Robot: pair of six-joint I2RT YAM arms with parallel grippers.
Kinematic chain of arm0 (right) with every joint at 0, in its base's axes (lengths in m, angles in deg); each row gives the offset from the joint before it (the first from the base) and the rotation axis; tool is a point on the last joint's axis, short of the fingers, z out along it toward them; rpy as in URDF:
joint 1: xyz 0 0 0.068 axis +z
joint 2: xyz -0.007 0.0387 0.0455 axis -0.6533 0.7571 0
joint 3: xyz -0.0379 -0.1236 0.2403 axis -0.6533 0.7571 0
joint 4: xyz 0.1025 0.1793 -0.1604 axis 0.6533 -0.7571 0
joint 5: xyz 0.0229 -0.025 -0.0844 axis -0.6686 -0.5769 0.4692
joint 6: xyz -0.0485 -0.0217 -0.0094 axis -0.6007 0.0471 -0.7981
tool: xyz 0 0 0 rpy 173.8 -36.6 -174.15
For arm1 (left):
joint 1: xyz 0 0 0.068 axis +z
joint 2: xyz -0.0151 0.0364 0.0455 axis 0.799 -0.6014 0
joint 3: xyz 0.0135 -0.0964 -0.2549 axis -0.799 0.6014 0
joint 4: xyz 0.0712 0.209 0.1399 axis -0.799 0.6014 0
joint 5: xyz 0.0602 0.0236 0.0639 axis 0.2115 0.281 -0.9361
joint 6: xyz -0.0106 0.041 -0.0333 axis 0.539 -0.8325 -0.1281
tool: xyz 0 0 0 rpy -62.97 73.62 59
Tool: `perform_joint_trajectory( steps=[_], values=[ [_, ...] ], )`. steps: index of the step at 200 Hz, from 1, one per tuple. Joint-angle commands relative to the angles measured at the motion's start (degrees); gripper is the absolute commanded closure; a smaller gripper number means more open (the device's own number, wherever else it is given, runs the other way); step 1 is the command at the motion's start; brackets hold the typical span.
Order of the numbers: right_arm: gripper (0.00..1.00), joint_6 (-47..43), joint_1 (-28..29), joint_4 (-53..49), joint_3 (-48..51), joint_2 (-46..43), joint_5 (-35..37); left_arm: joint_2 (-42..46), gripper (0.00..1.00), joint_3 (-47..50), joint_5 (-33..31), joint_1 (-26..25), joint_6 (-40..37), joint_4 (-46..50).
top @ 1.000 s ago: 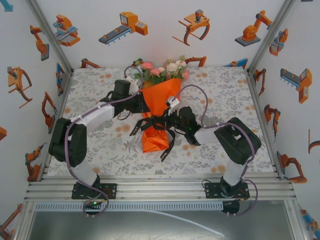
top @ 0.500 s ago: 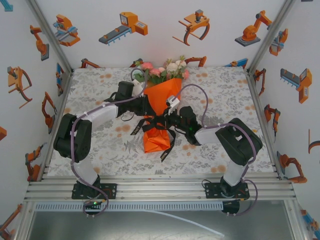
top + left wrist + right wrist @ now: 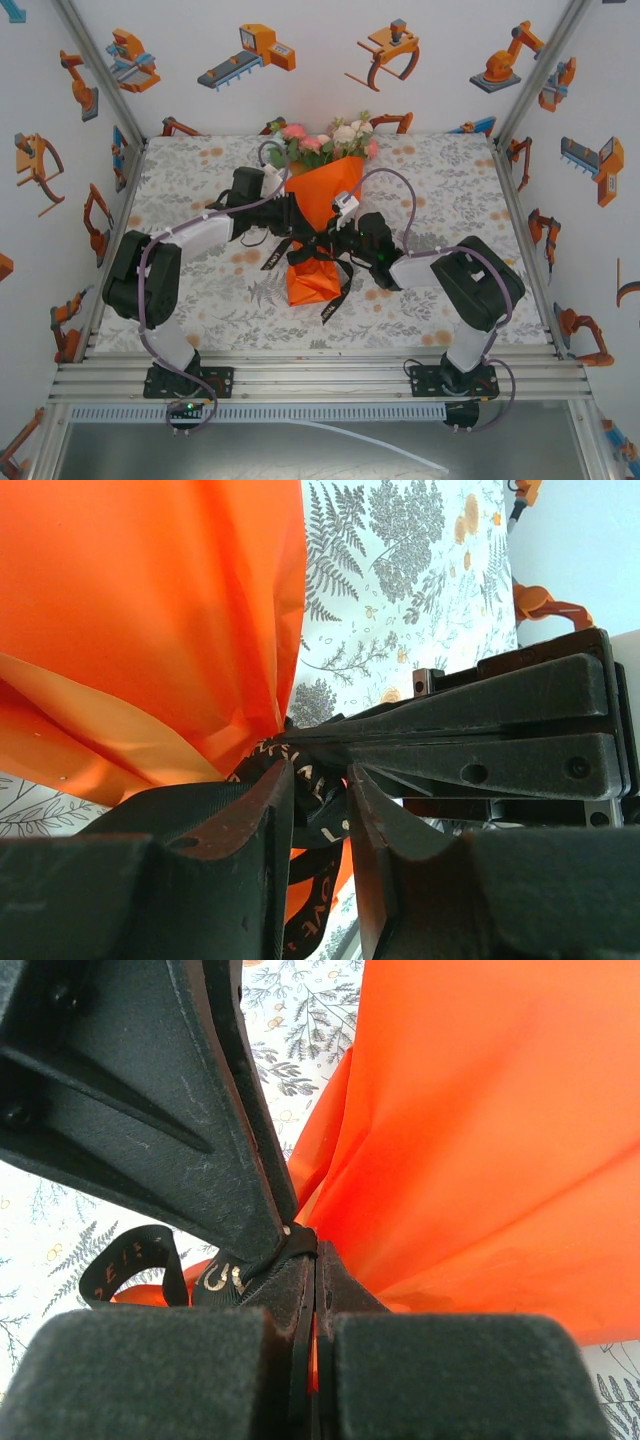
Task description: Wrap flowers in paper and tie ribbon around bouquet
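While your right pincer is pressing together on the ribbon at the bouquet's waist, your left pincer is standing slightly spread, ribbon lying between its tips, the paper just beyond. You're wanting it closing fully on that strand before pulling outward, evenly, without crushing the paper.

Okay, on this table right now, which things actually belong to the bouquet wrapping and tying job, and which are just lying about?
Part of the job:
flowers
orange paper
black ribbon
left gripper
right gripper

Just there:
floral tablecloth
robot stickers on the walls
metal rail at the near edge
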Motion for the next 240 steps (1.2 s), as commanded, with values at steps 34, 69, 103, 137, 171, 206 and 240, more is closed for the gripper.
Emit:
perform_joint_trajectory(
  steps=[34, 69, 103, 137, 171, 206, 240],
  values=[
    [1.00, -1.02, 0.52, 1.06, -1.87, -2.00, -1.12, -3.62, 0.71, -1.14, 2.11, -0.44, 2.27, -2.51],
    [1.00, -1.11, 0.65, 1.15, -1.81, -2.14, -1.32, -2.98, 0.90, -0.53, 1.24, -0.25, 2.37, -2.34],
    [0.82, -1.01, 0.63, 1.21, -0.44, -2.70, -0.71, -0.86, 1.00, 0.16, 0.04, 0.63, 2.94, -3.07],
    [0.70, -2.25, 0.60, 1.14, 1.87, -4.37, -0.45, 1.46, 1.00, 1.07, -2.00, 1.58, 2.77, -3.51],
    [0.97, -2.25, 0.65, 1.06, 3.90, -4.90, -1.53, 1.94, 1.00, 1.37, -2.72, 1.97, 3.21, -4.07],
    [0.91, -2.34, 0.65, 1.13, 4.15, -4.77, -2.70, 1.59, 1.00, 1.14, -1.69, 2.05, 3.16, -4.28],
    [0.70, 12.04, -1.71, -1.58, 0.55, -6.45, 2.64, 1.60, 1.00, 1.56, -1.11, 1.87, 2.45, -4.42]
  ],
)
